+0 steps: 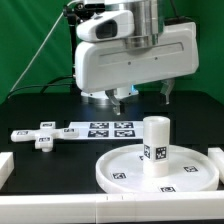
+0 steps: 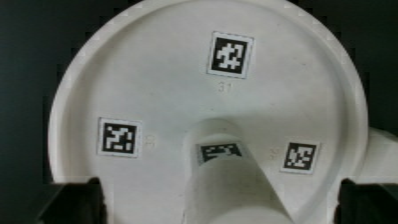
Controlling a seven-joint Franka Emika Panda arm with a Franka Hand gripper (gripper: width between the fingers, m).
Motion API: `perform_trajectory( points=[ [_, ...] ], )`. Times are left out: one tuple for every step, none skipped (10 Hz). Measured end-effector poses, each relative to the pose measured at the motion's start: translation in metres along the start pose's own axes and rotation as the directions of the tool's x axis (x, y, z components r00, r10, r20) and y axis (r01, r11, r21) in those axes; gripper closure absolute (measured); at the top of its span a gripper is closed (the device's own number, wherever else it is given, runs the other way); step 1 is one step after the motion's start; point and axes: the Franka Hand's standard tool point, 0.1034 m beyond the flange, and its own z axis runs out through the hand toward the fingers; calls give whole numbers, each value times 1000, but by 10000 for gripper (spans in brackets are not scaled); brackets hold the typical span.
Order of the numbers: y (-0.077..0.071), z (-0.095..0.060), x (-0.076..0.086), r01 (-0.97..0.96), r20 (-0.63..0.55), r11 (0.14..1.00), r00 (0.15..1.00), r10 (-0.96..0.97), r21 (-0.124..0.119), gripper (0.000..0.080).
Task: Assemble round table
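Observation:
The large round disc (image 1: pixel 118 166) lies flat on the black table at the exterior view's lower right. The short thick leg (image 1: pixel 155 147) stands upright on its middle, tag facing front. The cross-bar foot (image 1: pixel 40 135) lies loose on the table at the exterior view's left. My gripper (image 1: pixel 143 97) hangs open above and behind the leg and holds nothing. In the wrist view the disc (image 2: pixel 160 80) fills the picture. The leg (image 2: pixel 240 185) rises toward the camera between my open gripper's (image 2: pixel 217 207) dark fingers (image 2: pixel 75 205), without touching them.
The marker board (image 1: pixel 105 129) lies flat behind the disc. White blocky brackets sit at the table's left edge (image 1: pixel 5 165) and right edge (image 1: pixel 216 157). A white bar (image 1: pixel 50 207) runs along the front. A green curtain hangs behind.

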Motion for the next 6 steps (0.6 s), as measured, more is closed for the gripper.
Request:
perform_trajectory(
  points=[
    [-1, 2, 0, 1, 2, 1000, 1000, -1, 1, 151],
    [0, 2, 0, 0, 3, 1000, 1000, 0, 1, 151],
    [0, 2, 0, 0, 3, 1000, 1000, 0, 1, 151],
    [4, 2, -3, 44, 5, 999, 999, -44, 1, 151],
    [21, 1, -13, 120, 8, 993, 993, -120, 0, 151],
    [43, -4, -26, 146, 12, 989, 989, -146, 1, 151]
  ],
)
